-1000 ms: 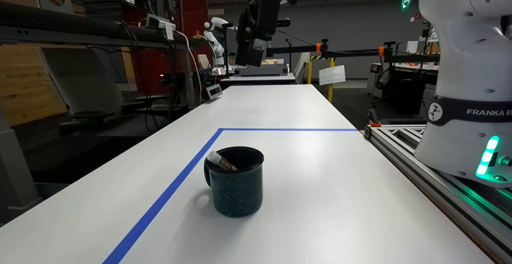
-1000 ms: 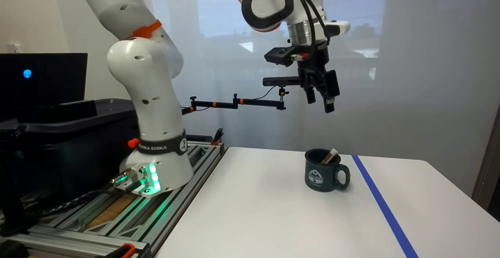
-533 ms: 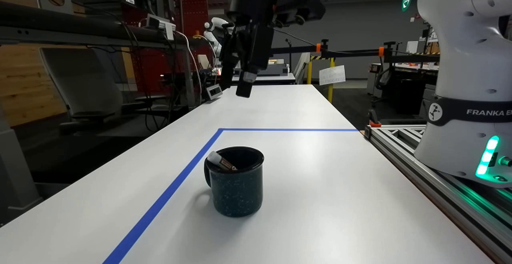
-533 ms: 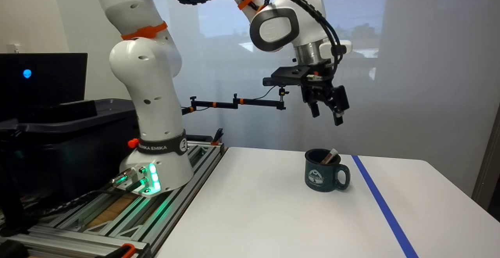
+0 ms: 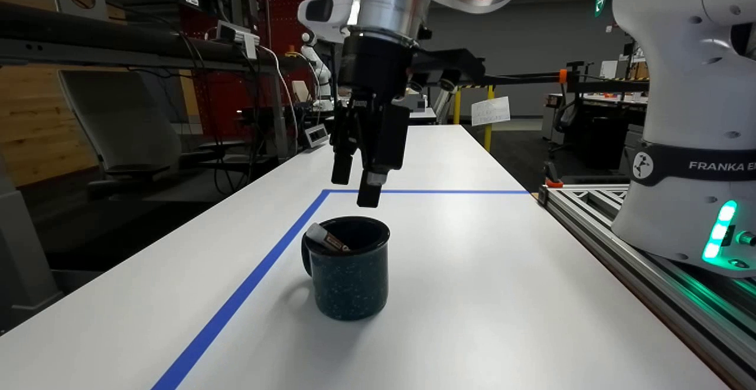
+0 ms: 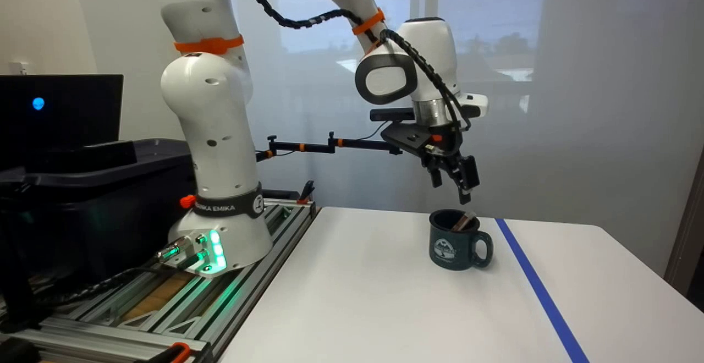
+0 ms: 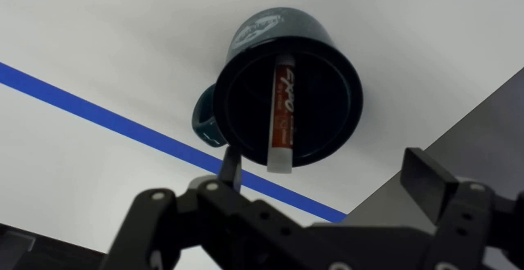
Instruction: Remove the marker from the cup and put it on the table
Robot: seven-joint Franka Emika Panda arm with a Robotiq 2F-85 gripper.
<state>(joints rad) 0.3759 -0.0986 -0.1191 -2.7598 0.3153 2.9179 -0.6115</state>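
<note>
So, white tabletop (image 6: 352,291): bears the speckled dark-teal mug (image 5: 349,286), whose handle (image 7: 208,133) faces the blue tape (image 6: 531,275).
Robotiq gripper (image 7: 326,163): tilted above the mug, near but apart; its fingers (image 7: 231,169) stand spread, gripping nothing.
Gap between fingers: the Expo dry-erase marker (image 7: 281,110) lies below and beyond it, nearer the handle-side finger, long axis roughly across the closing direction; a small shift handleward before descending would probably centre the pinch.
Mug: upright, the marker leaning inside; its floor is too dark to read.
Marker: in the mug, so the lift is still to do.
Pale end (image 7: 280,160): pokes over the rim (image 7: 356,98) towards the gripper; likely the place to grasp, though the handle-side finger could knock the rim.
</note>
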